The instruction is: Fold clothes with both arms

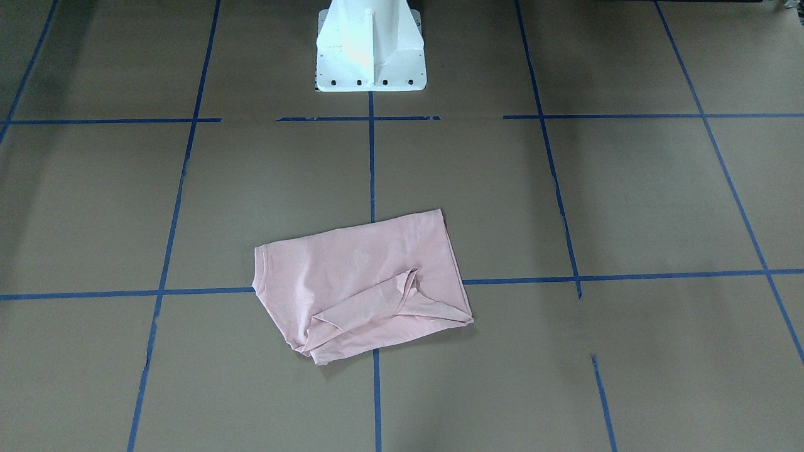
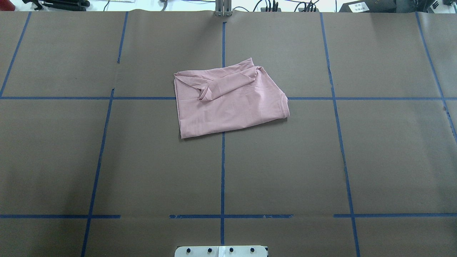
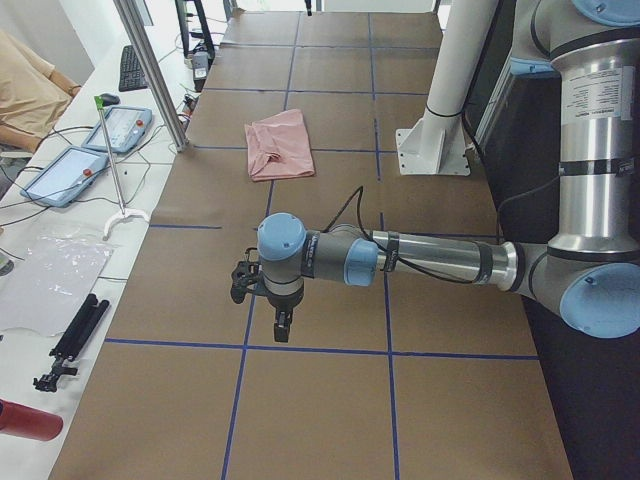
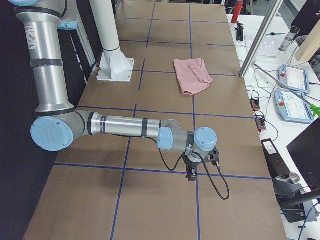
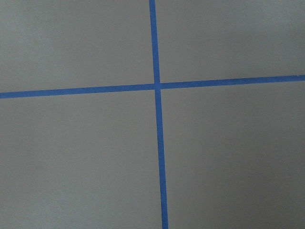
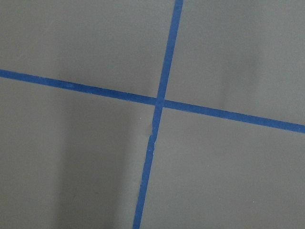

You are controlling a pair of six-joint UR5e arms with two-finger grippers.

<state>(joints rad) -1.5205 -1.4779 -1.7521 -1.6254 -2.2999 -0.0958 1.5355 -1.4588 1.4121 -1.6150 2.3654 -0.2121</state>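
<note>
The T-shirt (image 2: 230,103) is lying folded into a rough rectangle, plain pink side up, just above centre of the overhead view and sitting across a crossing of the blue tape lines (image 2: 222,171) on the brown-papered table (image 2: 142,160). In the front-facing view it's lying centre-low, well apart from the white pedestal (image 1: 370,50) at the top. A loose flap, prob. a sleeve (image 2: 225,84), is lying diagonally over the upper part of the pile, bunched at its lower-left end.

Both arms are hanging well apart from the shirt. The left gripper (image 3: 283,332) is showing only in the left side view, high over bare table at frame centre, and the right gripper (image 4: 191,172) only in the right side view, lower centre. Can't tell for either whether the jaws are apart or together. Both wrist cams are seeing nothing but paper and tape.

Handling, as a judgement: thin knit, v. light, limp, no stiffness, so it'll be drooping and sliding on the smooth paper if dragged. Layers are stacking, so a pinch may be taking only the top ply. Best holds: the two corners along one long edge, e.g. lower-left and lower-right corners in the overhead view, one per gripper, pinching the full thickness. The loose flap prob. needs tucking flat first.
</note>
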